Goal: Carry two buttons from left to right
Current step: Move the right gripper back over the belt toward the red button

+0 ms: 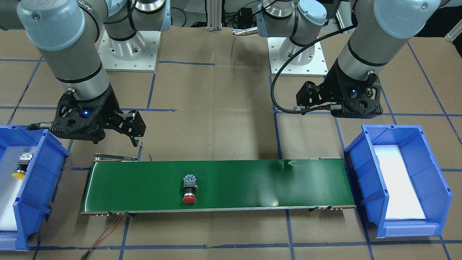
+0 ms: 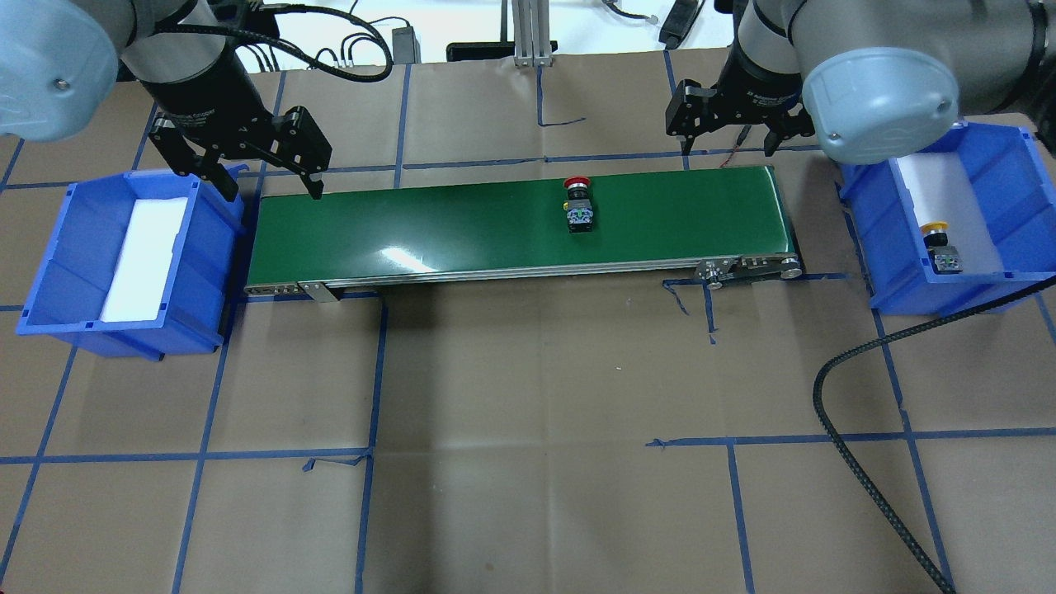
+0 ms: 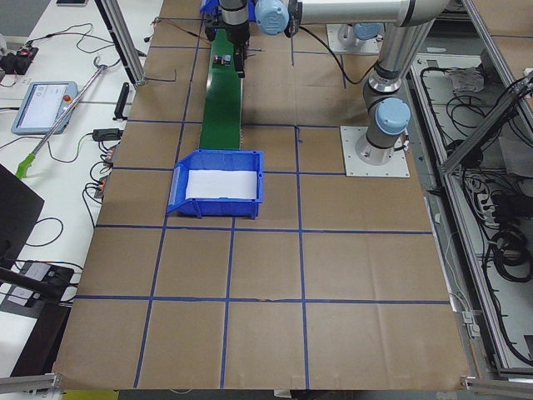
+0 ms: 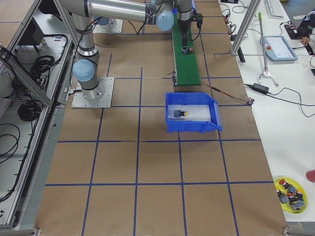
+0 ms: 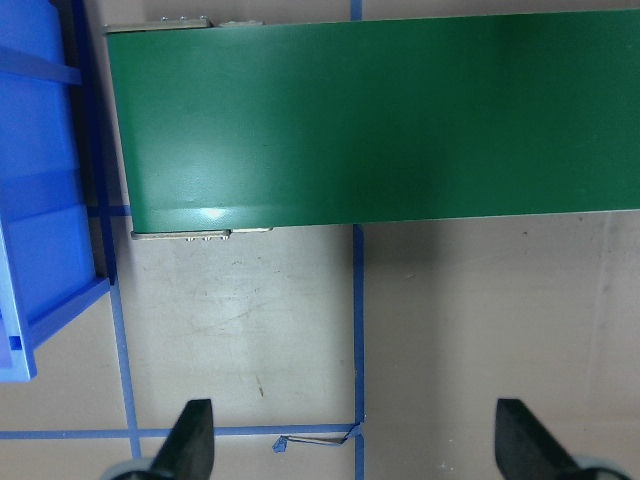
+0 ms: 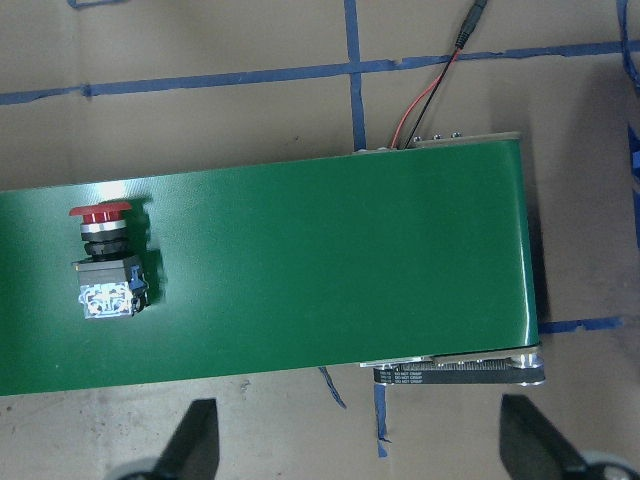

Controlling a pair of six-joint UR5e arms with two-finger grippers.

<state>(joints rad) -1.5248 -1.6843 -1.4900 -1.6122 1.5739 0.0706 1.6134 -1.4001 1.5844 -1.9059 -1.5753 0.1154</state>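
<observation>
The red button [image 2: 577, 206] lies on its side near the middle of the green conveyor belt [image 2: 429, 231]. It also shows in the front view [image 1: 189, 187] and the right wrist view [image 6: 103, 265]. The yellow button [image 2: 939, 246] lies in the blue bin [image 2: 1011, 173] at the belt's right end, seen too in the front view [image 1: 21, 167]. My right gripper [image 2: 728, 147] hangs open and empty above the belt's right end, its fingertips [image 6: 195, 440] clear of the red button. My left gripper [image 2: 272, 191] hangs open and empty over the belt's left end, fingertips [image 5: 192, 440] wide apart.
A second blue bin [image 2: 58, 264] with a white liner stands at the belt's left end and holds no button. Red and black wires [image 1: 108, 231] run from the belt's right end. A yellow dish [image 4: 290, 192] with several spare buttons sits far off.
</observation>
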